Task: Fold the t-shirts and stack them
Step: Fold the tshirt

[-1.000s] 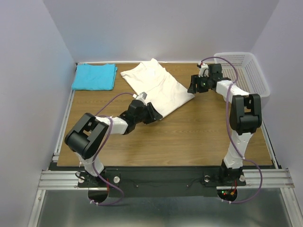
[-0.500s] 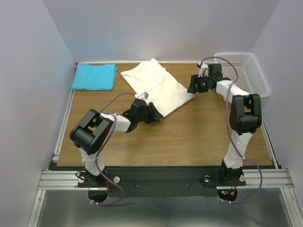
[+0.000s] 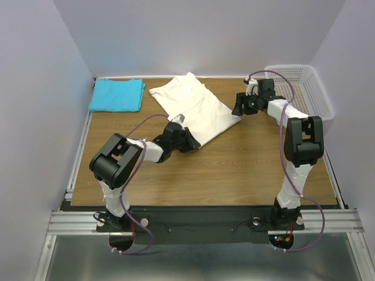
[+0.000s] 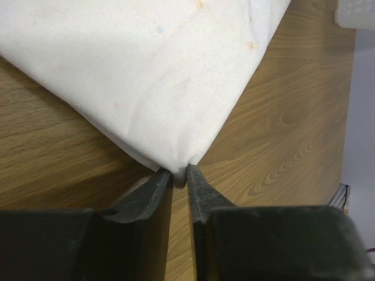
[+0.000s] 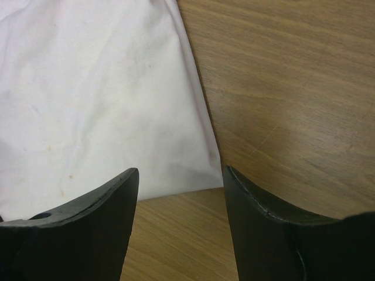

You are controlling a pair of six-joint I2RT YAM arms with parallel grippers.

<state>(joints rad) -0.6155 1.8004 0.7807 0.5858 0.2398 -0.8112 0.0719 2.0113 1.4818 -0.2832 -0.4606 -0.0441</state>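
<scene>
The cream-white t-shirt lies partly folded, slanting across the back middle of the table. Its near corner is pinched between the fingertips of my left gripper, which is shut on it low at the table top. My right gripper hovers at the shirt's right corner, open, with the cloth edge and bare wood between its fingers. The turquoise-blue t-shirt lies folded flat at the back left corner, away from both grippers.
A white mesh basket stands at the back right, just behind the right arm. Bare wooden table stretches in front of the white shirt. Walls close off the back and the sides.
My left gripper has closed from partly open onto the near corner of the white shirt, and its arm has shifted slightly. The right arm and both shirts have stayed in place.
</scene>
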